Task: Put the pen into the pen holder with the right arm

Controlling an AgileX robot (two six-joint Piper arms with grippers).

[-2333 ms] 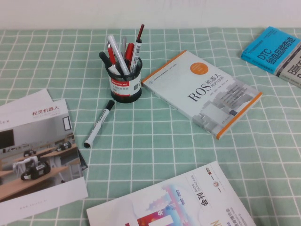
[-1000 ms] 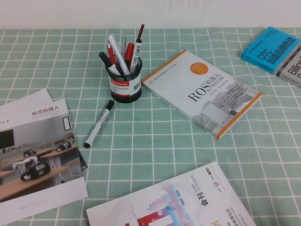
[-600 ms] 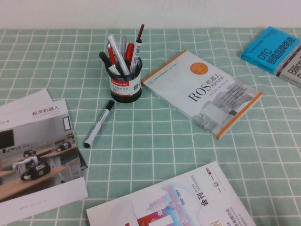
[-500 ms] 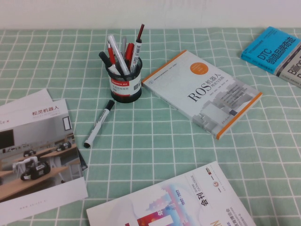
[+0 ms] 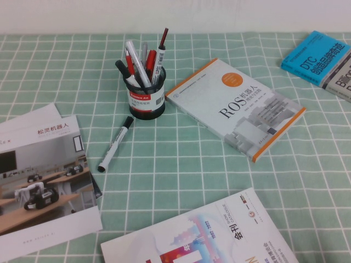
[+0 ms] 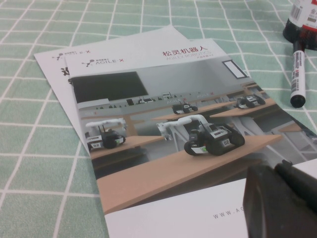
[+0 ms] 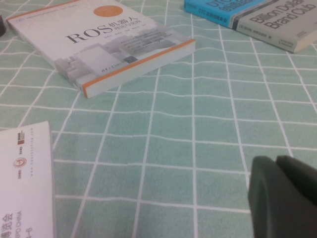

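Note:
The black mesh pen holder [image 5: 146, 101] with its white-and-red label stands upright at the back left of the middle, and its edge shows in the left wrist view [image 6: 302, 29]. Several pens stand in it, among them a slim pale silvery pen [image 5: 135, 61]. A white marker with a black cap [image 5: 115, 143] lies on the cloth in front of the holder and also shows in the left wrist view [image 6: 297, 69]. No arm shows in the high view. My left gripper [image 6: 282, 198] is shut and empty over the brochure. My right gripper [image 7: 282, 198] is shut and empty over bare cloth.
A ROS book [image 5: 236, 107] lies right of the holder, also in the right wrist view [image 7: 104, 44]. A blue book [image 5: 315, 57] lies at the far right. Brochures [image 5: 38, 175] lie at the left and a magazine [image 5: 203, 235] lies at the front edge.

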